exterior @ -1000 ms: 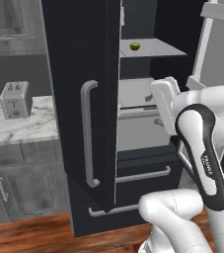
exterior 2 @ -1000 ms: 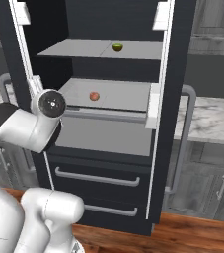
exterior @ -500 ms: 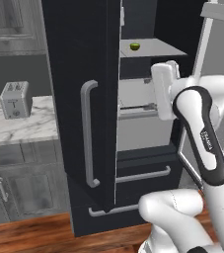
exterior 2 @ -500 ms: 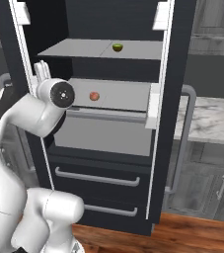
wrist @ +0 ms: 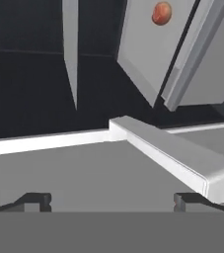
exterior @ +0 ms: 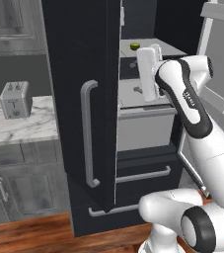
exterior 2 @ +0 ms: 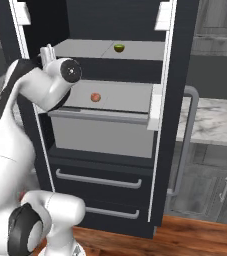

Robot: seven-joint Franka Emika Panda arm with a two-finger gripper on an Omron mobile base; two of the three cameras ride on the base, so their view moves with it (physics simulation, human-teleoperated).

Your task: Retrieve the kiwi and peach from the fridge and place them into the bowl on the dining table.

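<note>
The black fridge (exterior 2: 100,165) stands with its doors open. The olive-green kiwi (exterior 2: 119,48) (exterior: 134,46) lies on the upper grey shelf. One shelf lower sits the pinkish-orange peach (exterior 2: 95,97), which is at the top of the hand view as the peach (wrist: 161,13). My gripper (wrist: 112,200) is open and holds nothing, its fingertips (wrist: 32,200) far apart. It hangs at the left side of the fridge opening, gripper (exterior 2: 47,53) (exterior: 150,50), about level with the upper shelf and left of both fruits. The bowl and dining table are out of view.
A toaster (exterior: 15,99) stands on a marble counter (exterior: 19,126) left of the fridge. More counter (exterior 2: 210,120) and grey cabinets lie to its right. The left door's bar handle (exterior: 86,133) and the drawers (exterior 2: 99,179) face me.
My arm has lifted the hand from the lower shelf's height up to the upper shelf and moved it closer to the fridge opening. The fruits have not moved.
</note>
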